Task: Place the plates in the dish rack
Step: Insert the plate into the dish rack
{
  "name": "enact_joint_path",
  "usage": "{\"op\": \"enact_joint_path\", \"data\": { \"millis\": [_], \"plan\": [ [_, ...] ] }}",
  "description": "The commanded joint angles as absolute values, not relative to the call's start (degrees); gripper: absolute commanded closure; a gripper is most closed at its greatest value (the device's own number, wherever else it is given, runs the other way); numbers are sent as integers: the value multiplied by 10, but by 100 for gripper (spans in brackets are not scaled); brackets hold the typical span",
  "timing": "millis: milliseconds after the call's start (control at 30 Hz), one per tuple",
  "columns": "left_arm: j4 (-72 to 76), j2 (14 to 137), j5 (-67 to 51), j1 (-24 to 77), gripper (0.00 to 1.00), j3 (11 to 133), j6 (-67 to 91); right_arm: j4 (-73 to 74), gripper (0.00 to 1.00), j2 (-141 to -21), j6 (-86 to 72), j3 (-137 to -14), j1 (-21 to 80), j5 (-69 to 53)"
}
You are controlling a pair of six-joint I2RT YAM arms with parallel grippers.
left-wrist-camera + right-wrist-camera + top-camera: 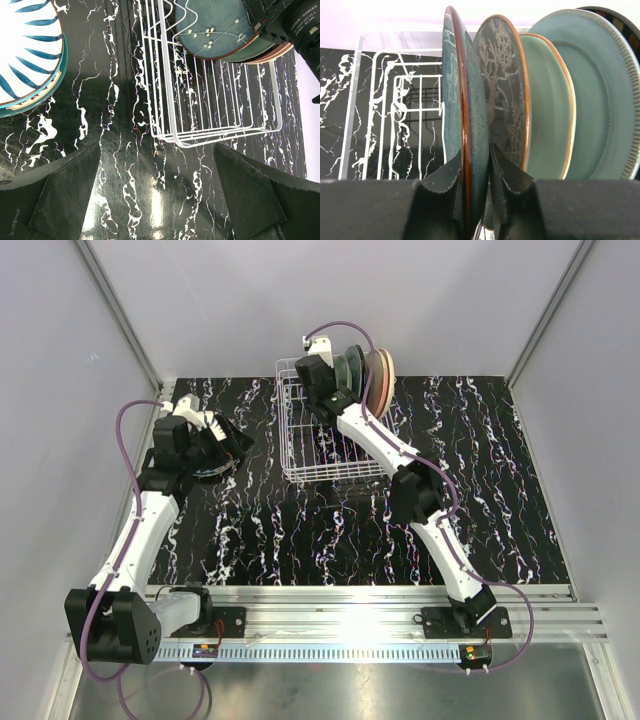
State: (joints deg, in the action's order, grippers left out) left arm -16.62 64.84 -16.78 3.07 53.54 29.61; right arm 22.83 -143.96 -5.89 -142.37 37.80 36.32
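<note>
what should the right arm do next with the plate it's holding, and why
Probably open the right gripper and let go. Its fingers pinch the rim of the teal plate, which already stands on edge in the dish rack beside the deer plate, so only releasing seems left. Whether its bottom edge is seated is hidden, so open slowly.
</note>
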Motion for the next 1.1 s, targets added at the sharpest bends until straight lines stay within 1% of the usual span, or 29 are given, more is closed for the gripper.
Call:
{"op": "enact_joint_path", "data": {
  "millis": [0, 167, 200, 400, 633, 1067],
  "plan": [
    [-139, 642, -185, 31, 1, 559, 298, 175, 74, -1431, -73, -1449, 379, 344],
    [-140, 641, -185, 31, 1, 559, 297, 178, 72, -1429, -70, -1455, 380, 337],
    [-139, 641, -185, 31, 1, 559, 297, 179, 69, -1427, -70, -1455, 380, 336],
    [-140, 642, -185, 31, 1, 560, 295, 180, 60, -1412, -62, -1455, 380, 336],
    [-142, 645, -184, 31, 1, 562, 294, 183, 57, -1385, -49, -1446, 381, 336],
    [-152, 655, -155, 10, 1, 566, 280, 183, 50, -1274, -45, -1355, 383, 295]
  ]
}}
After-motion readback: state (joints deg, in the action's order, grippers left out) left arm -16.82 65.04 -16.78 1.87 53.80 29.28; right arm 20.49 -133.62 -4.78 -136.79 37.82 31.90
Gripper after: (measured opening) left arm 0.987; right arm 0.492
